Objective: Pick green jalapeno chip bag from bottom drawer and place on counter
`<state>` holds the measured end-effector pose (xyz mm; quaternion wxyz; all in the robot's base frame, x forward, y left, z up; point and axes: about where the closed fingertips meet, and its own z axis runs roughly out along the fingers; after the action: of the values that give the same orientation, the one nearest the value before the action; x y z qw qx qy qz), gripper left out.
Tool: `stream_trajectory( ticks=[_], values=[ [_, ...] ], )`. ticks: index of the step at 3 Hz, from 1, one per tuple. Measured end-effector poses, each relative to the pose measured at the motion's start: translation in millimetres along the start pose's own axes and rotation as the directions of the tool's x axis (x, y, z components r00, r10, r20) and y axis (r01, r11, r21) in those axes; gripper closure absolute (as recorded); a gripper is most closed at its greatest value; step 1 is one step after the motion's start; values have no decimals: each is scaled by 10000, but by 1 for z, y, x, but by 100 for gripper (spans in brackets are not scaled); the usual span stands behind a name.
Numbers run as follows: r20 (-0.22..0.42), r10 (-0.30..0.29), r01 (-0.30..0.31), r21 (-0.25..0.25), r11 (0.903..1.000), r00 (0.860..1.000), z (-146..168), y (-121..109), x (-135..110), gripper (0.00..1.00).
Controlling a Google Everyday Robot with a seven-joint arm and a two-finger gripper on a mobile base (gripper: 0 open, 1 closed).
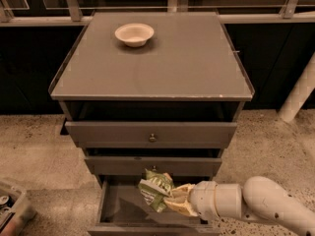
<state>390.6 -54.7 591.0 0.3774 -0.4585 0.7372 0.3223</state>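
Note:
The green jalapeno chip bag (154, 189) is a crumpled green and white foil bag, held above the floor of the open bottom drawer (123, 208). My gripper (172, 203) comes in from the right on a white arm and is shut on the bag's lower right side. The bag overlaps the front of the middle drawer. The counter (187, 63) is the wide flat grey top of the cabinet, well above the gripper.
A white bowl (134, 34) stands at the back left of the counter. Two upper drawers with round knobs (152, 137) are partly pulled out above the bottom drawer. A plastic bin (12, 208) sits on the floor at lower left. A white post (298, 92) stands at right.

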Motion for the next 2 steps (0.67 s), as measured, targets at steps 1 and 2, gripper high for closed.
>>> stream_trajectory(
  ticks=[1,2],
  values=[
    [-2,-4,4,-15,10000,10000,1,0,0,100],
    [168,81,-75,-352,9994,9998,0,-2,-2,100]
  ],
)
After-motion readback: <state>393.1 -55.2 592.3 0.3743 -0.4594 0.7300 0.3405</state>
